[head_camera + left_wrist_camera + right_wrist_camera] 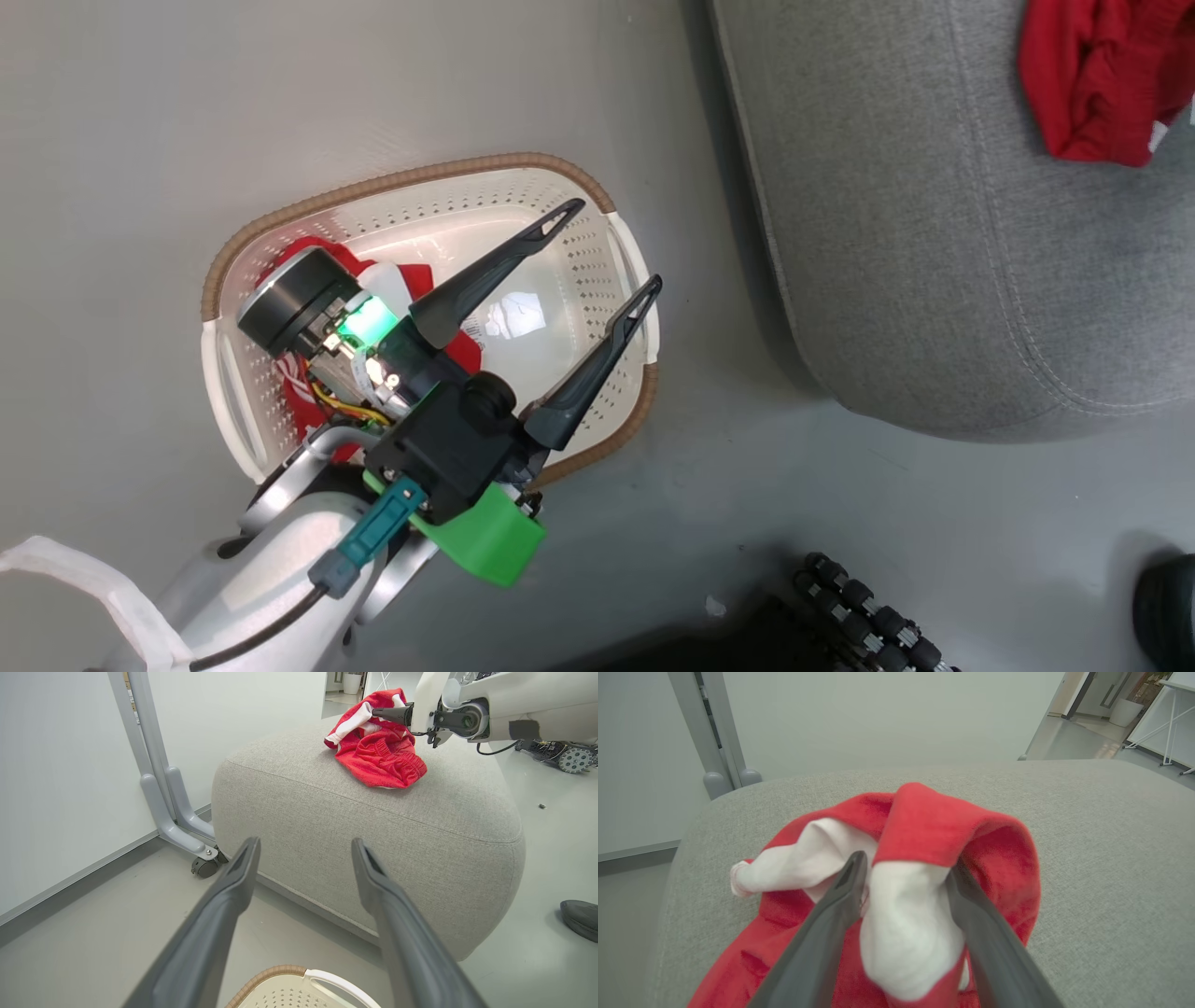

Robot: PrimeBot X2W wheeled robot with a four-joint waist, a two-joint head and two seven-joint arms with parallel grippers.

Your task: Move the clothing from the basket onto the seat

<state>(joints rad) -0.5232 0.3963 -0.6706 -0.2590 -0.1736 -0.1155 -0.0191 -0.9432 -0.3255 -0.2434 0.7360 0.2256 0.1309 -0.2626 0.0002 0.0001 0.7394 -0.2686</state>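
The cream basket (420,177) stands on the floor left of the grey seat (934,233). A red and white garment (420,276) lies in the basket's left half, mostly hidden under my left wrist. My left gripper (614,245) hangs open over the basket's bare right half with nothing between its fingers; in the left wrist view the left gripper (304,844) points at the seat (373,835) above the basket rim (280,973). Another red garment (1092,75) lies on the seat. My right gripper (906,861) is open, its fingers straddling a white fold of that garment (924,821).
A grey wheeled stand leg (177,826) stands by the white wall, left of the seat. A dark shoe (579,917) rests on the floor near the seat's front corner. My base's black rollers (868,616) sit at the bottom of the head view.
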